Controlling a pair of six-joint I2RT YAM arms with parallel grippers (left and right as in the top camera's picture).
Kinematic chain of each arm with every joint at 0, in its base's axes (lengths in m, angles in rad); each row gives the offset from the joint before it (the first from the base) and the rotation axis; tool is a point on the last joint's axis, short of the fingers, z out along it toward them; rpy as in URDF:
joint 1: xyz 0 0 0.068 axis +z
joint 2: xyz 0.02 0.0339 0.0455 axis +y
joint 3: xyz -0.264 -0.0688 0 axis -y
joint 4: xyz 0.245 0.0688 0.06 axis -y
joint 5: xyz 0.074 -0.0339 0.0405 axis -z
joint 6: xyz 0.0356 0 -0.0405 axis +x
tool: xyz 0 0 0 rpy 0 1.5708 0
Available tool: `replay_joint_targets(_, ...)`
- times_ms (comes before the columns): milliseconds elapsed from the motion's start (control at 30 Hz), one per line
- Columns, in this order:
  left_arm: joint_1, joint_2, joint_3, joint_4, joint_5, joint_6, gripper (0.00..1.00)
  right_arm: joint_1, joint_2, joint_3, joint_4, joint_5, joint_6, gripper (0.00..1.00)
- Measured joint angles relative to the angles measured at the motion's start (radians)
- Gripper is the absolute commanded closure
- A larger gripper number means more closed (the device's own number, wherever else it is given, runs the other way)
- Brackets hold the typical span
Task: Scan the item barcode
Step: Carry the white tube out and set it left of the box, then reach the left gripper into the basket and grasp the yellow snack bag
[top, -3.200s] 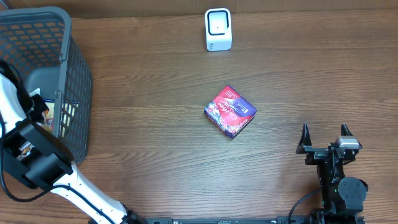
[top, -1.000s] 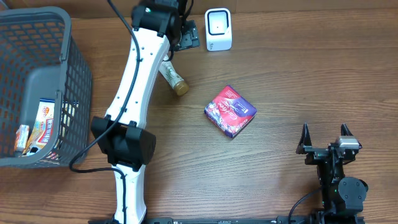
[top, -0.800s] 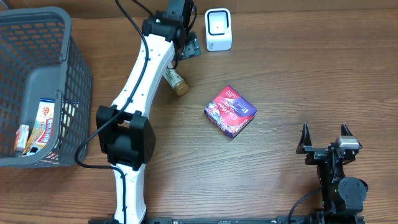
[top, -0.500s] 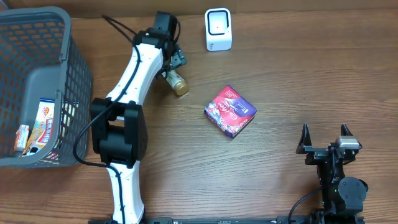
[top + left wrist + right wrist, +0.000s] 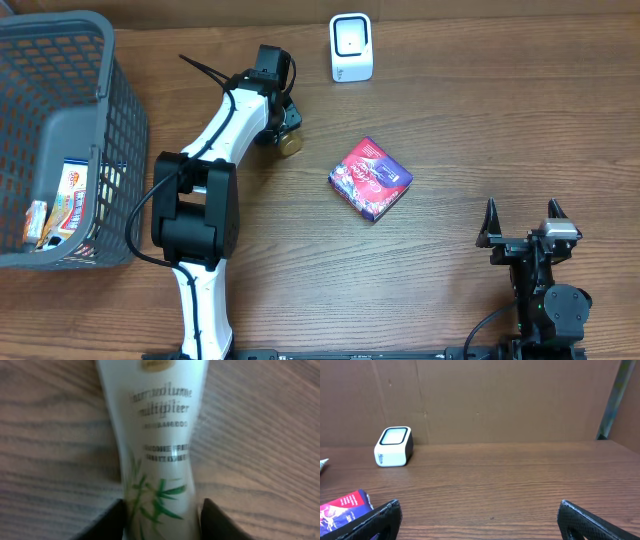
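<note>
The tube [image 5: 160,445], white with green leaf print and blurred lettering, lies flat on the wooden bench [image 5: 450,110], in the upper middle of the overhead view, left of centre. From above, only its gold cap [image 5: 291,144] shows, pointing toward the lower right; the rest is hidden under the left end effector [image 5: 278,118]. In the left wrist view, the left end effector [image 5: 161,520] has its two dark fingers [image 5: 112,522] set against opposite sides of the tube at the bottom of the frame, but it is still partly open around the tube, which rests on the wood grain. No barcode shows on the face turned to that camera. The white scanner [image 5: 351,47] stands near the top edge of the overhead view, up and to the right of the tube and apart from it; the right wrist view shows it upright at the left, in front of a brown wall [image 5: 394,446]. A purple box [image 5: 371,178] lies near the centre of the bench, lower right of the cap and clear of it; its corner shows at the lower left of the right wrist view [image 5: 345,505]. A grey mesh basket [image 5: 120,130] fills the upper left corner, with printed packets [image 5: 75,190] inside. The right end effector [image 5: 521,222] sits in the lower right, well apart from everything, its fingers spread wide with nothing between them [image 5: 485,525].
</note>
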Motion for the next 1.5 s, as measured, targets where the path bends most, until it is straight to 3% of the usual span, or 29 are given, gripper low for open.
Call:
replay_joint_targets(100,0.003,0.000,0.001,-0.032,0.086,0.058,0.96,0.000,0.000,0.000,0.001,0.000,0.000,0.00)
replay_joint_targets(200,0.003,-0.005,0.005,-0.100,0.178,0.139,0.96,0.000,0.000,0.000,0.000,0.000,0.000,0.00)
replay_joint_targets(367,0.000,-0.005,0.018,-0.343,0.299,0.269,0.94,0.000,0.000,0.000,0.000,0.000,0.000,0.00)
replay_joint_targets(433,0.000,-0.005,0.017,-0.442,0.320,0.313,0.90,0.000,0.000,0.000,0.000,0.000,0.000,0.00)
replay_joint_targets(633,0.000,-0.003,0.051,-0.576,0.350,0.411,0.62,0.000,0.000,0.000,0.000,0.000,0.000,0.00)
replay_joint_targets(833,0.011,0.008,0.382,-0.796,0.360,0.444,0.43,0.000,0.000,0.000,0.001,0.000,0.000,0.00)
replay_joint_targets(900,0.024,0.007,0.548,-0.885,0.363,0.456,0.03,0.000,0.000,0.000,-0.001,0.000,0.000,0.00)
replay_joint_targets(933,0.032,0.007,0.617,-0.905,0.365,0.465,0.00,0.000,0.000,0.000,0.000,0.000,0.000,0.00)
replay_joint_targets(1067,0.081,-0.035,0.819,-0.912,0.373,0.487,0.00,0.000,0.000,0.000,0.000,0.000,0.000,0.00)
replay_joint_targets(1200,0.166,-0.173,0.859,-0.914,0.345,0.491,0.00,0.000,0.000,0.000,0.000,0.000,0.000,0.00)
replay_joint_targets(1367,0.461,-0.454,0.879,-0.914,0.082,0.489,0.00,0.000,0.000,0.000,0.000,0.000,0.000,0.00)
replay_joint_targets(1500,0.734,-0.534,0.891,-0.916,-0.017,0.489,0.00,0.000,0.000,0.000,0.000,0.000,0.000,0.00)
